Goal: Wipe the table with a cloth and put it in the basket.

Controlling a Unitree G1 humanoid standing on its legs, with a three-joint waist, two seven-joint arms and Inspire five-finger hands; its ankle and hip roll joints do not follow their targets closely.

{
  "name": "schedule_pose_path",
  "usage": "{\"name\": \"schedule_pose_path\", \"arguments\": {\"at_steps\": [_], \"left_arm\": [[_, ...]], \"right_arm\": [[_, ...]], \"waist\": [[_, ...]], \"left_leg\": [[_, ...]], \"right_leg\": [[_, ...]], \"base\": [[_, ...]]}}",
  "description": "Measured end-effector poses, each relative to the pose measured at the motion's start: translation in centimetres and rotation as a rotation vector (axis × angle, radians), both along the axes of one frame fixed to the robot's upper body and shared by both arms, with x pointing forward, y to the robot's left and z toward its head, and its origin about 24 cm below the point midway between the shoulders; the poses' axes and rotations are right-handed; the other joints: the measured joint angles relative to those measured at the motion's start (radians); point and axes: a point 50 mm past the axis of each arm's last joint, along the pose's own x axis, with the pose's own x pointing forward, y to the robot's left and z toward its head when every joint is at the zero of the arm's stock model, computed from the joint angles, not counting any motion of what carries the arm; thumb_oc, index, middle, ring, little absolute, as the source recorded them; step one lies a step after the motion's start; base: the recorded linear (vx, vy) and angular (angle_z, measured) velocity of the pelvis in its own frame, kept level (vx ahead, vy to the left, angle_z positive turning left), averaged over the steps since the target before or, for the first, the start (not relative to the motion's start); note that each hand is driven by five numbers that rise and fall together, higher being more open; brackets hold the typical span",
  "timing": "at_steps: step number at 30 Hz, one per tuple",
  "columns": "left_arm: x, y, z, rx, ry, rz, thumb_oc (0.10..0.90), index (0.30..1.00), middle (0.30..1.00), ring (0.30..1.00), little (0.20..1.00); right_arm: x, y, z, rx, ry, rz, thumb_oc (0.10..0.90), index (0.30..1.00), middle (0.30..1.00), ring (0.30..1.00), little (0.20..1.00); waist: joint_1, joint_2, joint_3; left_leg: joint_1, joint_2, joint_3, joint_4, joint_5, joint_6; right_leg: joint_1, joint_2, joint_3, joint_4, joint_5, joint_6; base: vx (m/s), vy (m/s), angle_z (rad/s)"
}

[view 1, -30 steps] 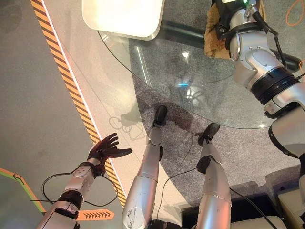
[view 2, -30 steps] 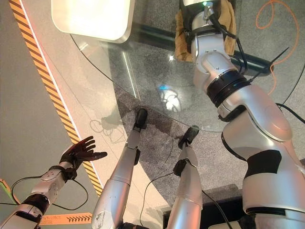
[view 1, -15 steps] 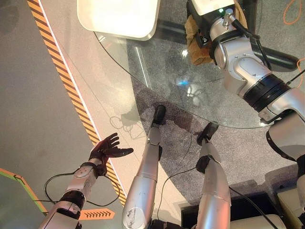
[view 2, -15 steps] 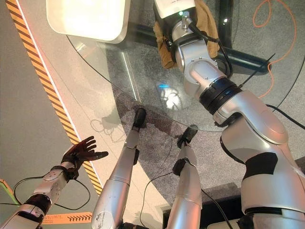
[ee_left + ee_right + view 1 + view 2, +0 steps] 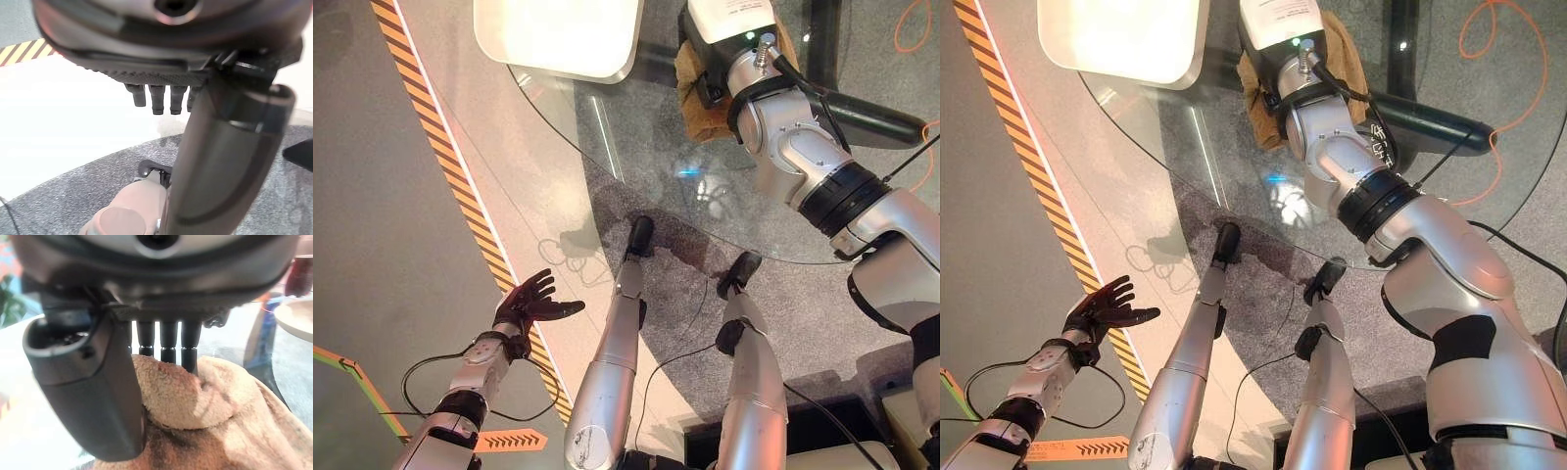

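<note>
A round glass table [image 5: 636,147] is seen from above, with grey speckled carpet visible through it and a strip of orange-and-black hazard tape [image 5: 450,166] running along the floor to its left. The robot's right arm reaches forward across the glass, and its right hand [image 5: 166,345] rests on a tan terry cloth [image 5: 1258,98] lying on the far part of the table. In the right wrist view the fingers [image 5: 190,352] point down and press into a raised fold of the cloth, with the thumb alongside; the cloth bunches up around the fingertips, so the hand appears to be gripping it. A pale, rounded rectangular object [image 5: 563,34] sits at the far left edge of the table, near the cloth but apart from it. An orange cable [image 5: 1489,39] loops within the table's outline to the right. The left hand [image 5: 530,305] hangs low at the robot's left side, off the table and above the hazard tape, with its fingers spread and relaxed, holding nothing
</note>
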Motion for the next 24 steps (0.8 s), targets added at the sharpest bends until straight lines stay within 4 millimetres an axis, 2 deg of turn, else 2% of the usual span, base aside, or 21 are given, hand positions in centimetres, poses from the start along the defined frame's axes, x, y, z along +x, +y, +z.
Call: {"name": "schedule_pose_path", "arguments": {"at_steps": [5, 8, 13, 16, 20, 21, 24], "left_arm": [[0.5, 0.0, 0.9, -0.036, -0.065, 0.06, 0.8, 0.9, 0.9, 0.9, 0.9], [1.2, 0.5, 2.1, -0.074, -0.139, 0.153, 0.8, 0.9, 0.9, 0.9, 0.9], [3.0, 2.3, 6.8, -0.141, -0.364, 0.374, 0.8, 0.9, 0.9, 0.9, 0.9], [4.1, 3.5, 10.7, -0.134, -0.509, 0.472, 0.8, 0.9, 0.9, 0.9, 0.9], [5.2, 3.8, 14.9, -0.154, -0.662, 0.56, 0.8, 0.9, 0.9, 0.9, 0.9], [5.3, 3.8, 15.4, -0.156, -0.681, 0.57, 0.8, 0.9, 0.9, 0.9, 0.9], [5.4, 4.1, 18.7, -0.178, -0.802, 0.62, 0.8, 0.9, 0.9, 0.9, 0.9]], "right_arm": [[0.1, -1.4, 0.0, 0.181, -0.033, 0.015, 0.1, 0.3, 0.3, 0.3, 0.2], [0.1, -2.2, -0.2, 0.287, -0.052, 0.03, 0.1, 0.3, 0.3, 0.3, 0.2], [-0.2, -3.3, -0.3, 0.423, -0.084, 0.053, 0.1, 0.3, 0.3, 0.3, 0.2], [-0.5, -3.5, -0.4, 0.485, -0.101, 0.077, 0.1, 0.3, 0.3, 0.3, 0.2], [-1.0, -3.6, -0.9, 0.543, -0.123, 0.115, 0.1, 0.3, 0.3, 0.3, 0.2], [-1.0, -3.5, -0.9, 0.547, -0.123, 0.12, 0.1, 0.3, 0.3, 0.3, 0.2], [-1.5, -3.2, -0.9, 0.575, -0.132, 0.175, 0.1, 0.3, 0.3, 0.3, 0.2]], "waist": [[0.0, 0.0, 0.0], [-0.004, 0.0, 0.0], [-0.012, 0.0, 0.0], [-0.027, -0.001, 0.001], [-0.045, -0.005, 0.002], [-0.049, -0.006, 0.002], [-0.078, -0.025, 0.003]], "left_leg": [[0.001, -0.002, 0.0, 0.001, 0.0, 0.0], [0.005, -0.004, 0.0, 0.002, 0.0, 0.0], [0.007, -0.003, 0.0, 0.002, 0.0, 0.0], [0.007, -0.003, -0.001, 0.002, 0.0, 0.0], [0.007, -0.002, -0.001, 0.002, 0.0, 0.0], [0.007, -0.002, -0.001, 0.003, 0.0, 0.001], [-0.011, 0.0, 0.0, 0.025, -0.012, 0.003]], "right_leg": [[0.001, -0.001, 0.002, 0.002, -0.001, -0.001], [0.0, -0.004, 0.004, 0.014, -0.001, -0.001], [-0.001, -0.004, 0.005, 0.021, -0.005, -0.002], [-0.001, -0.004, 0.005, 0.023, -0.006, -0.001], [-0.002, -0.003, 0.006, 0.023, -0.009, -0.001], [-0.002, -0.003, 0.006, 0.023, -0.012, -0.001], [-0.014, 0.0, 0.006, 0.034, -0.018, -0.004]], "base": [[0.0, 0.006, 0.0], [0.0, 0.0, 0.0], [0.0, 0.0, 0.0], [0.0, 0.0, 0.0], [-0.01, 0.006, 0.0], [-0.06, 0.032, 0.01], [-0.02, 0.01, -0.02]]}}
